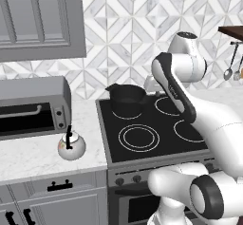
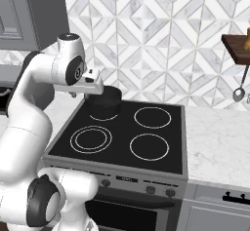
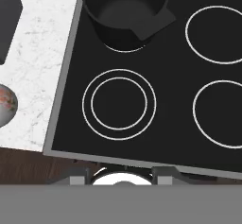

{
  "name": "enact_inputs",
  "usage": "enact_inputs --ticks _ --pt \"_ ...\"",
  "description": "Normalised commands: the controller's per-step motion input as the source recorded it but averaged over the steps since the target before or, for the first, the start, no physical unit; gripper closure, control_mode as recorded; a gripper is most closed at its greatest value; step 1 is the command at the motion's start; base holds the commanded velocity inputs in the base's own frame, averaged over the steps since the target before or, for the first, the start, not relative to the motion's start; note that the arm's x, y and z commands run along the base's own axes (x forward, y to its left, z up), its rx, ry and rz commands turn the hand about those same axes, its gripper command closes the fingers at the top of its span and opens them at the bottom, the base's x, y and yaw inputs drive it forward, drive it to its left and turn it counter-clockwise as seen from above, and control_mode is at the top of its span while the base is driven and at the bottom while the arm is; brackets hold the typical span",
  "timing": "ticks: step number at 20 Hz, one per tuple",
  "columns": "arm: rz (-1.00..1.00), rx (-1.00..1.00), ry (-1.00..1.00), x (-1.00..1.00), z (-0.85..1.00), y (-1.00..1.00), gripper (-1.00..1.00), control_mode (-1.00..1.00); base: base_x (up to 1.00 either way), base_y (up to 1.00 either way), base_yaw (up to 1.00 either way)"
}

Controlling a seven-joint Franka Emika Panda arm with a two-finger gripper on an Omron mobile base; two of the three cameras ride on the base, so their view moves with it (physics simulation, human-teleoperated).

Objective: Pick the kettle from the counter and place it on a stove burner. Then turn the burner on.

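Counter (image 1: 33, 157) lay left of black cooktop (image 1: 156, 145); arm hung high over cooktop, camera looking straight down — likely surveying before reach; black pot (image 1: 127, 98) occupied rear-left ring, leaving double-ring stove burner (image 1: 138, 138) free; kettle (image 1: 71, 145) sat upright on counter, just beside cooktop's left edge, ungrasped; gripper (image 3: 122, 175) — finger spacing could not be judged.

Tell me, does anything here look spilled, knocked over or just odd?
Nothing stands out. The kettle sits upright on the counter beside the cooktop, the black pot stands level on a rear ring, and the double-ring burner is bare. No spills or damage show.
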Motion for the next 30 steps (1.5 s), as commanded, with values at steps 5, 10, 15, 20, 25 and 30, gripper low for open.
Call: enact_inputs --ticks 5,10,15,20,25,30 --pt "0.00 0.00 0.00 0.00 0.00 0.00 -1.00 -1.00 0.00 0.00 0.00" --pt "0.09 -0.08 -0.06 -0.64 -0.09 0.63 -1.00 -1.00 0.00 0.00 0.00" --pt "0.08 -0.06 -0.17 -0.57 -0.07 1.00 -1.00 -1.00 0.00 0.00 0.00" --pt "0.05 0.00 -0.21 -0.30 -0.04 1.00 -1.00 -1.00 0.00 0.00 0.00" --pt "0.02 0.00 -0.17 0.00 -0.17 1.00 -1.00 -1.00 0.00 0.00 0.00" --pt "0.00 -0.01 -0.06 0.07 -0.21 1.00 -1.00 -1.00 0.00 0.00 0.00"
